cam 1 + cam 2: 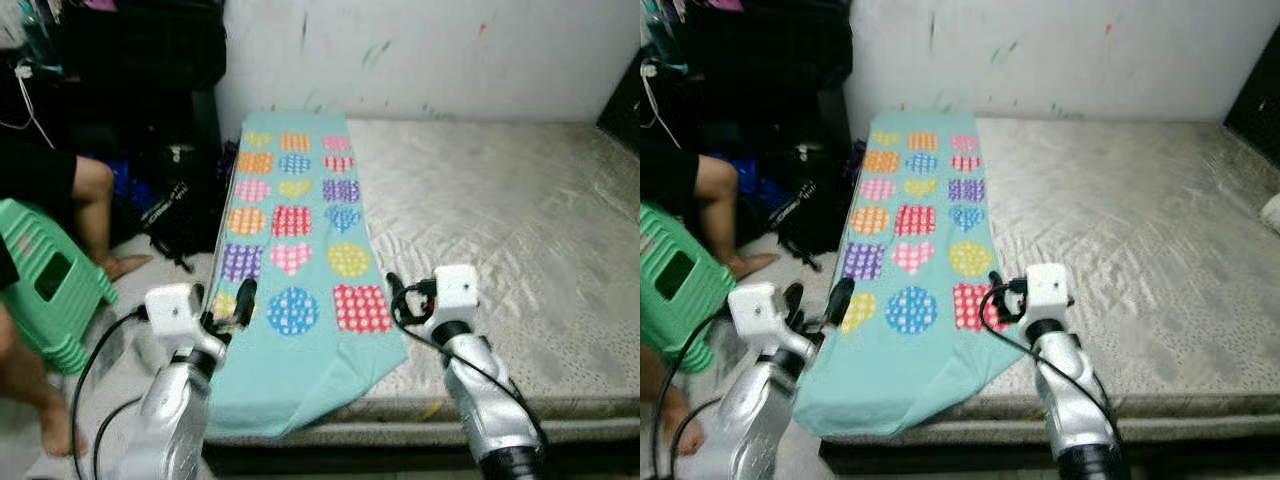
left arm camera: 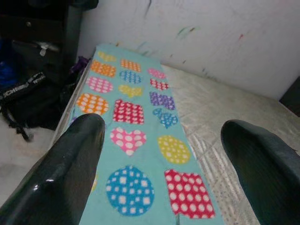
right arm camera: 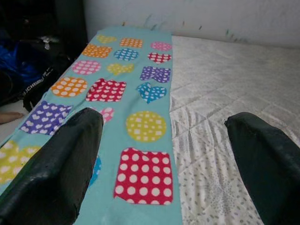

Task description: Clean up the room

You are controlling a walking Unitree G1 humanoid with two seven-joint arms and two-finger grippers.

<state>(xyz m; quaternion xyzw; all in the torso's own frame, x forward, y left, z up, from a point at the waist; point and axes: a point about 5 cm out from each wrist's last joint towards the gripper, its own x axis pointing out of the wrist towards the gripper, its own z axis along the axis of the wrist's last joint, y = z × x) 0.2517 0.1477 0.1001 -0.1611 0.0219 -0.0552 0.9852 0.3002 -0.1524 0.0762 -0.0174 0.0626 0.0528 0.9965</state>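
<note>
A light teal blanket [image 1: 300,250] printed with coloured dotted hearts, squares and circles lies in a long strip along the left edge of a bare mattress [image 1: 520,230]; its near end hangs over the front edge. My left gripper [image 2: 164,178] hovers open over the blanket's near left part, with nothing between its fingers [image 2: 61,173]. Over the blanket's near right corner, my right gripper [image 3: 164,173] is held open and empty too, its fingers [image 3: 56,164] spread wide. Both arms [image 1: 180,400] reach forward from below.
A person's bare legs [image 1: 90,215] and a green plastic stool [image 1: 45,280] are on the floor at the left. A black bag [image 1: 180,215] and dark furniture [image 1: 140,60] stand beside the bed's left side. A white wall [image 1: 430,50] backs the mattress.
</note>
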